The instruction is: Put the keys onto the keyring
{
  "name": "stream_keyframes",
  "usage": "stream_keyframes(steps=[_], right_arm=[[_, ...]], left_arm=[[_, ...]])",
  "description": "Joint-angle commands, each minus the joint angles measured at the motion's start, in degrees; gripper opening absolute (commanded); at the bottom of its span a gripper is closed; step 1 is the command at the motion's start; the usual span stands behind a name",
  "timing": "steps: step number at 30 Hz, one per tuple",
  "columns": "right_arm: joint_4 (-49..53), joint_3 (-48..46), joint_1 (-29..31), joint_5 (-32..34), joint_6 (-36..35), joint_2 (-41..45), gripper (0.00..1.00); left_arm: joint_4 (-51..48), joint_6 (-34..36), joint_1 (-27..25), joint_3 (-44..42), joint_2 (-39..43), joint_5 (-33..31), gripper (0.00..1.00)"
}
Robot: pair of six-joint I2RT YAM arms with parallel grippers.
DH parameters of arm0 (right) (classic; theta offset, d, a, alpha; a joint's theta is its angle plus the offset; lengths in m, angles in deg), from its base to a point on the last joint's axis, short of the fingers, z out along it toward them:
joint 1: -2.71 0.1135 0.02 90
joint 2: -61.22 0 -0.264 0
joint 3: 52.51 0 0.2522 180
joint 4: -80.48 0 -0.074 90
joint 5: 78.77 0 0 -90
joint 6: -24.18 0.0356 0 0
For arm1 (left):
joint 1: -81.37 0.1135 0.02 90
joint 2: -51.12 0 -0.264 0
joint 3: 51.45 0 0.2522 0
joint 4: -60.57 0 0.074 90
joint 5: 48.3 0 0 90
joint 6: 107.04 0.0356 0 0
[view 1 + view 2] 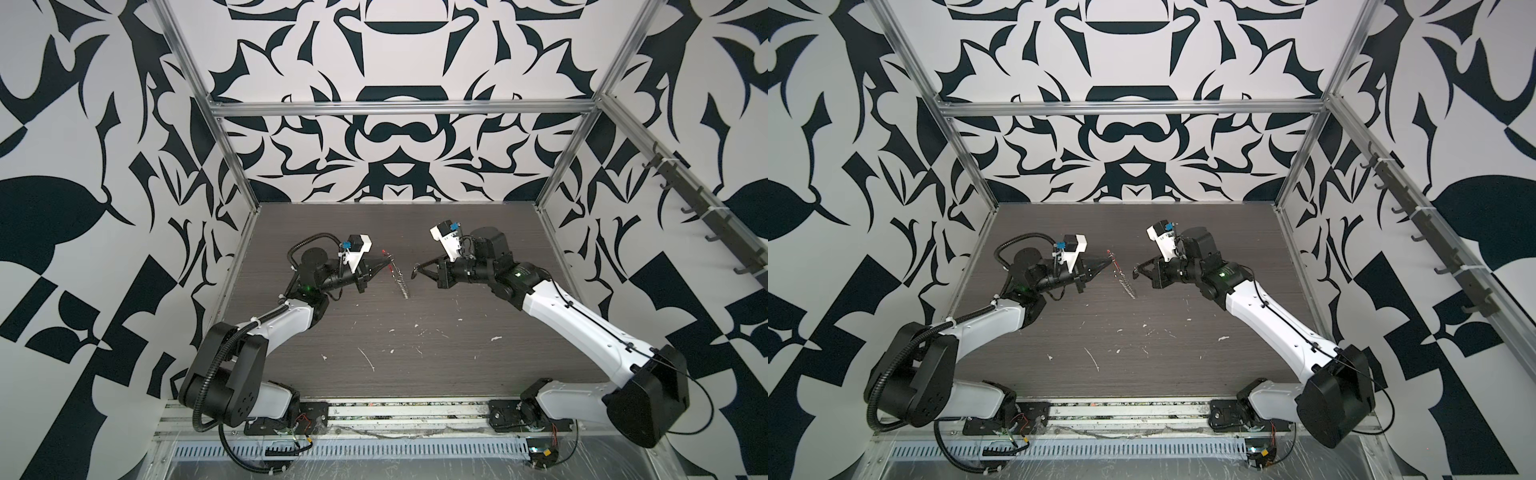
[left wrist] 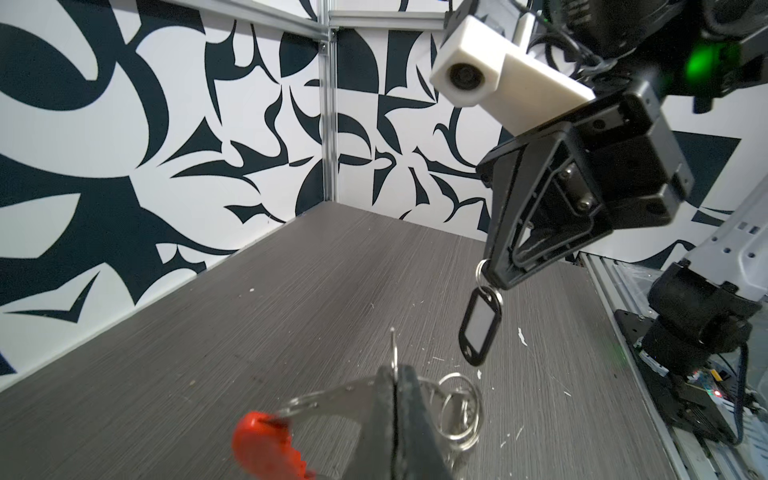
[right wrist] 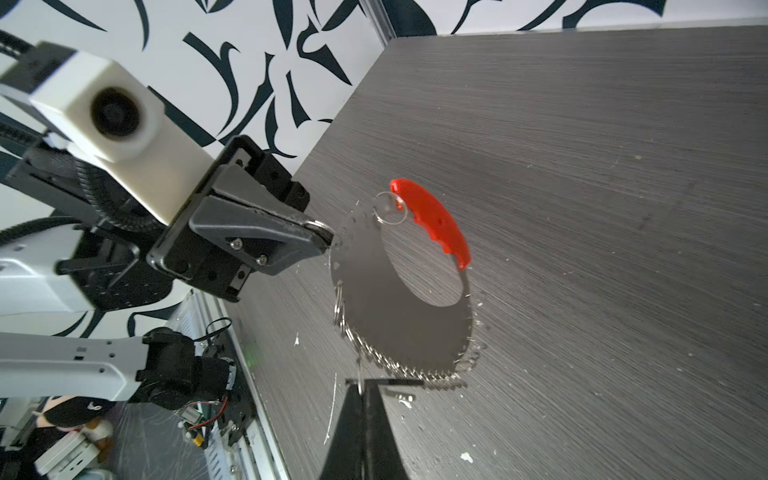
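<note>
Left end effector (image 2: 392, 382) clenched on keyring (image 2: 266, 440); right end effector (image 2: 493, 277) pinching keys (image 2: 480, 328) by tiny ring.

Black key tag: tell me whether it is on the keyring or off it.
Off. The black key tag hangs from the shut right gripper, apart from the keyring, which the left gripper holds.

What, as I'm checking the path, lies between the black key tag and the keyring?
Nothing: in a top view, only bare table shows between the key tag and the keyring.
</note>
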Motion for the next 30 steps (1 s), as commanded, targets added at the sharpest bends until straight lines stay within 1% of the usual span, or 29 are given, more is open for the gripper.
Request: stream_keyframes(steps=[1, 2, 4, 6, 7, 11, 14, 20, 23, 26, 30], right_arm=[[-4.66, 1.01, 0.13, -4.3, 1.29, 0.64, 0.0], [-5.23, 1.14, 0.19, -4.77, 1.37, 0.4, 0.0], [-6.56, 1.46, 0.17, -5.63, 1.67, -0.48, 0.0], [-6.76, 2.16, 0.15, -6.12, 1.85, -1.96, 0.0], [-6.6, 2.63, 0.14, -6.47, 1.74, -2.53, 0.0], [-6.86, 3.54, 0.19, -6.93, 2.1, -4.21, 0.0], [-5.81, 4.68, 0.15, -7.49, 2.65, -5.47, 0.0], [-5.52, 5.0, 0.17, -8.73, 3.87, -5.27, 0.0], [-5.22, 5.69, 0.14, -9.68, 4.43, -6.38, 0.0], [-4.72, 6.68, 0.17, -9.92, 4.49, -7.84, 0.0], [-5.04, 7.51, 0.19, -10.75, 4.82, -9.36, 0.0]], left_arm=[[7.97, 0.39, -0.37, -1.2, 1.55, 1.62, 0.0], [7.62, 1.54, -0.67, -1.44, 1.71, 1.63, 0.0], [4.65, 6.44, -1.42, -1.54, 2.26, 1.15, 0.0], [0.22, 12.4, -2.76, -1.77, 3.1, -2.09, 0.0], [-0.67, 14.03, -3.15, -1.91, 3.37, -3.09, 0.0], [0.15, 17.96, -3.75, -3.21, 3.96, -5.56, 0.0], [-1.08, 20.55, -4.08, -3.49, 4.62, -7.21, 0.0], [-3.1, 29.0, -5.96, -3.87, 3.6, -12.23, 0.0], [-3.74, 32.41, -7.13, -3.63, 3.21, -15.85, 0.0], [-4.37, 34.0, -7.62, -2.89, 3.09, -16.76, 0.0], [-4.55, 34.45, -7.75, -2.13, 2.62, -16.71, 0.0]])
